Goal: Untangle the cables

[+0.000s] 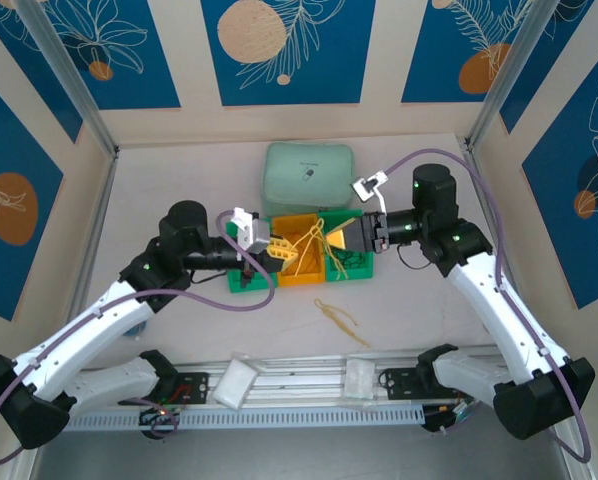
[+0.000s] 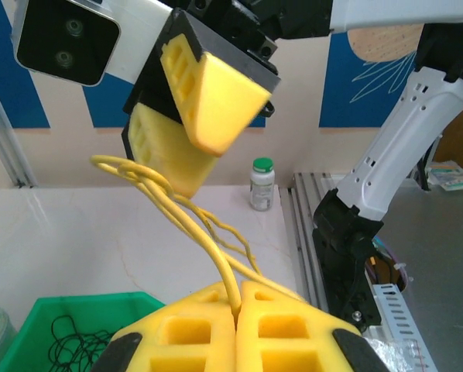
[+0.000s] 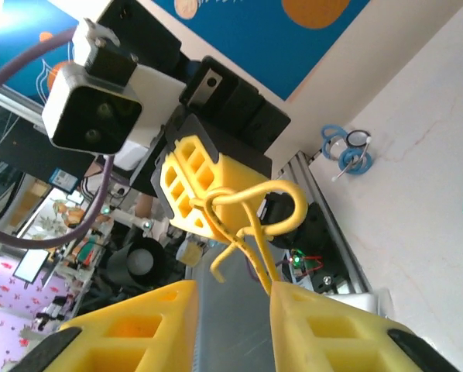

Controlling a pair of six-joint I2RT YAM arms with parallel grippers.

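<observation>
**Yellow cables looping slack between two claws**

Left claw (image 2: 238, 306) clamps the yellow cables (image 2: 186, 225); right claw (image 3: 231, 298) stands narrowly parted with strands between its fingers, above the bins. Pulling apart could cinch the loops or slip them free.
</observation>
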